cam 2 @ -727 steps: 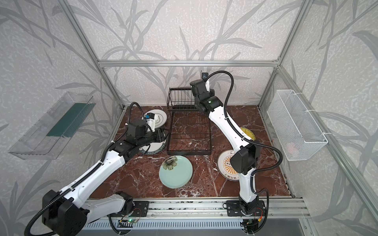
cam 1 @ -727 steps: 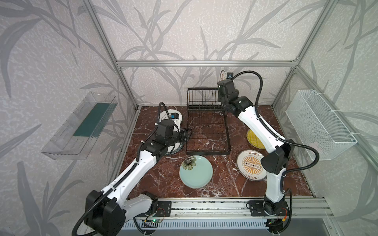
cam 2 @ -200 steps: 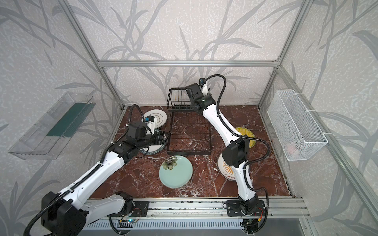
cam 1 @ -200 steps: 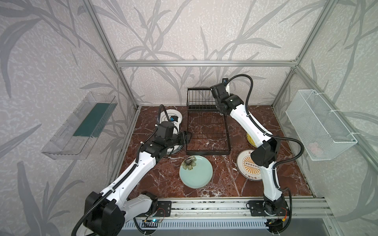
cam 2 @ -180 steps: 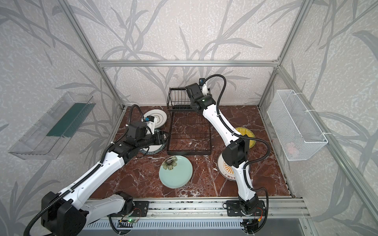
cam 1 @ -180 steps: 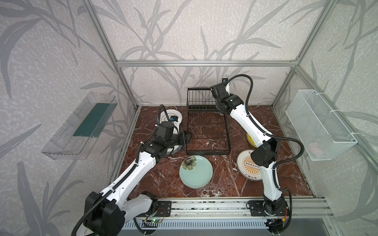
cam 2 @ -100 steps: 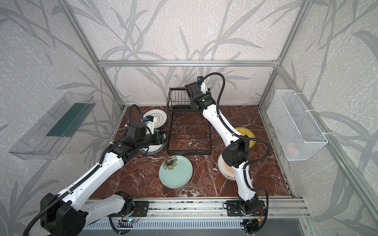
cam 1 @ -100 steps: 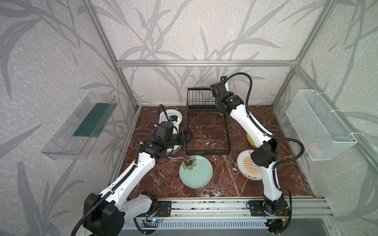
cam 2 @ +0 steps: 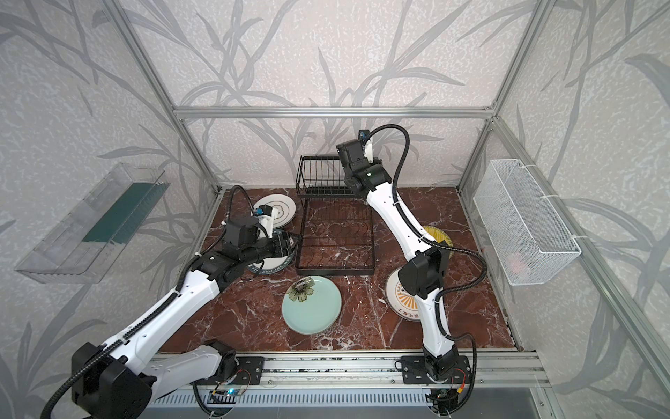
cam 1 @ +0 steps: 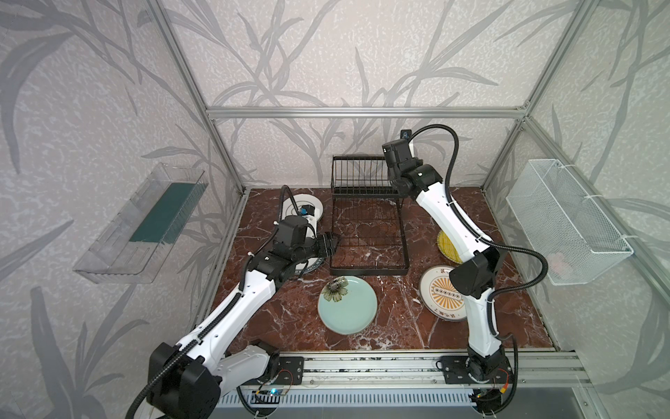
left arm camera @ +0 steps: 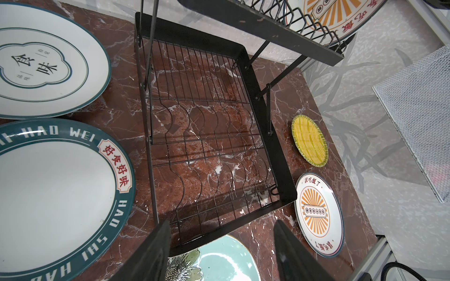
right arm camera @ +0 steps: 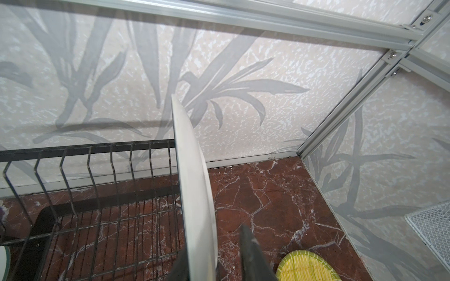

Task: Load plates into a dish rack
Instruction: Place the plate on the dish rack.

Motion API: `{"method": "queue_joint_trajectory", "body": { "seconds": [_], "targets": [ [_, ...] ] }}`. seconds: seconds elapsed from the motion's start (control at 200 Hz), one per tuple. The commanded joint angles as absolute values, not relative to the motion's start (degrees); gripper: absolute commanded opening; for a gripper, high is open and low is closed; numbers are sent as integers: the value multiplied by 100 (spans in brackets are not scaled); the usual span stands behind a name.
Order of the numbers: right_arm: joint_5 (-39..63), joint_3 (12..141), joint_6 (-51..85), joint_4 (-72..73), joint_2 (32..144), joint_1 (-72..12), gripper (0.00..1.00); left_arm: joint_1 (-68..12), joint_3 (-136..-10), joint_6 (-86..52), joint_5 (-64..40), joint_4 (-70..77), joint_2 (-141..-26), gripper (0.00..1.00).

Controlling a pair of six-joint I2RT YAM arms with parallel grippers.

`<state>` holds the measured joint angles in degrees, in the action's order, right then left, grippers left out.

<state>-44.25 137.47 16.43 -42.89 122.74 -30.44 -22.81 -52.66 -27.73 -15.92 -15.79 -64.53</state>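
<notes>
The black wire dish rack stands at the back middle. A white plate with an orange sunburst stands on edge in its upright slotted section. My right gripper is open around that plate's rim, and one finger is clearly apart from it. My left gripper hovers open and empty over the rack's front left corner. On the table lie a mint plate, a second sunburst plate, a yellow striped plate, an emblem plate and a lettered-rim plate.
A white mesh basket hangs on the right wall and a clear plastic tray on the left wall. An aluminium rail runs along the table's front edge. Frame posts stand at the back corners.
The right arm carried the sunburst plate left into the rack's slotted section. Its jaws have since widened off the plate. The left arm has hardly moved.
</notes>
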Motion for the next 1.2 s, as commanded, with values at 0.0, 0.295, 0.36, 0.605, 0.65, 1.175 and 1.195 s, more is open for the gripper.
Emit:
{"method": "queue_joint_trajectory", "body": {
  "seconds": [0.0,0.295,0.36,0.605,0.65,1.175,1.195],
  "targets": [
    [-4325,13646,1740,-4267,11897,-2983,28,-2256,-5402,-2817,-1492,-1487,-6390,65],
    [-3986,13351,1722,-3977,11647,-2866,28,-2259,-5394,-2736,-1388,-1451,-6394,65],
    [-3863,13266,1723,-3902,11575,-2832,28,-2259,-5390,-2707,-1332,-1433,-6367,65],
    [-3345,12843,1629,-3499,11188,-2755,46,-2260,-5389,-2578,-1044,-1363,-6294,65],
    [-3247,12827,1602,-3490,11142,-2726,52,-2261,-5410,-2541,-1026,-1363,-6298,64],
    [-1193,10256,1486,-2362,9089,-1437,55,-2257,-5722,-2433,-819,-1309,-6771,63],
    [-1225,10160,1413,-2375,9003,-1399,55,-2259,-5724,-2449,-825,-1281,-6796,63]
  ]
}}
